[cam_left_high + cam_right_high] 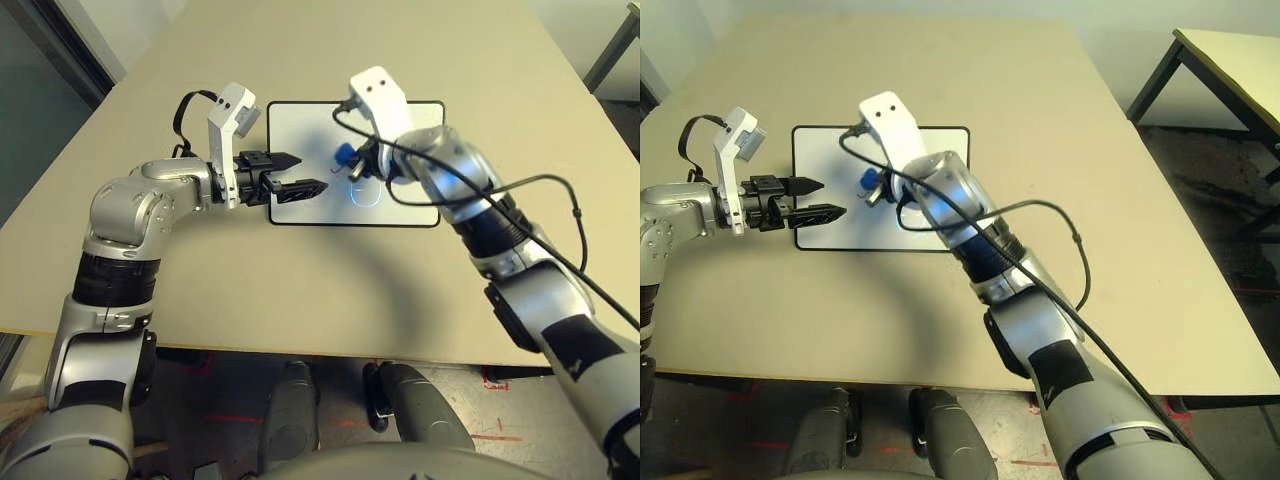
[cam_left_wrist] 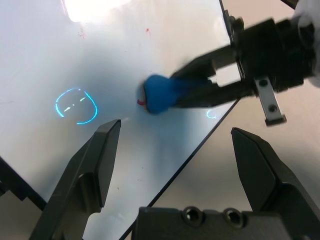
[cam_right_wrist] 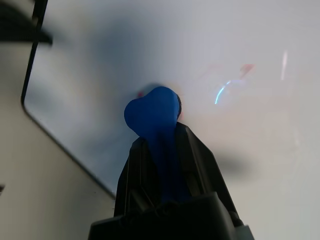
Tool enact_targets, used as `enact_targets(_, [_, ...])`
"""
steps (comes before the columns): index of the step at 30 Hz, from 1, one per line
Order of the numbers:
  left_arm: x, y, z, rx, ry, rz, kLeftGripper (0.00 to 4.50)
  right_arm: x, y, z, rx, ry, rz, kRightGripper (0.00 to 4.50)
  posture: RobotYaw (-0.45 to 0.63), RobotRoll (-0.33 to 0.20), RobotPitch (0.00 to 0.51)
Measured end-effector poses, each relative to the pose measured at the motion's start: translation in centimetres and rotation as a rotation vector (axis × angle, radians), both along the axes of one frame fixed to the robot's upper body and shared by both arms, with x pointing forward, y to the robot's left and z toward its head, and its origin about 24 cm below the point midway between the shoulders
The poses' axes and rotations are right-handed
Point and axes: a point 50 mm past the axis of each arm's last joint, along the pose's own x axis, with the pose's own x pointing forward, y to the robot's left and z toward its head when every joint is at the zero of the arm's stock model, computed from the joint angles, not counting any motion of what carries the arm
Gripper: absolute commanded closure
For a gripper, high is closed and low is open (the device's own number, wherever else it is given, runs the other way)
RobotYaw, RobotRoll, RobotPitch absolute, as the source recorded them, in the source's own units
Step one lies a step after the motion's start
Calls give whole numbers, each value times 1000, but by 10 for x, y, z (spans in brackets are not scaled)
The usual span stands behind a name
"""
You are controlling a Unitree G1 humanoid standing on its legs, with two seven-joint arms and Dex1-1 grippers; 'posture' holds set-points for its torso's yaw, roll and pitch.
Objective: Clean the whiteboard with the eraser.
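Now right pincer (image 3: pixel 167 150) grips eraser (image 3: pixel 152 112) on whiteboard (image 1: pixel 300 130); left pincer (image 1: pixel 298 172) gapes.

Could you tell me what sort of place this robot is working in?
Probably a lab or workshop room, not a home. A plain beige table carries just the whiteboard being wiped with the blue eraser, a second, dark-legged table stands nearby, and red tape marks show on the bare floor.

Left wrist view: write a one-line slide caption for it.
Right gripper presses the blue eraser onto the whiteboard near a faint blue smiley, framed by the open left gripper.
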Motion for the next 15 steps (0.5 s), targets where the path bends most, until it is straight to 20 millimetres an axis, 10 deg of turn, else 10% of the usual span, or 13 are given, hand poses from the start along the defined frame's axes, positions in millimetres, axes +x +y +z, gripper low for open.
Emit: enact_targets(15, [0, 0, 0, -1, 0, -2, 0, 31, -25, 32, 48, -82, -120, 3883, -28, 0, 141])
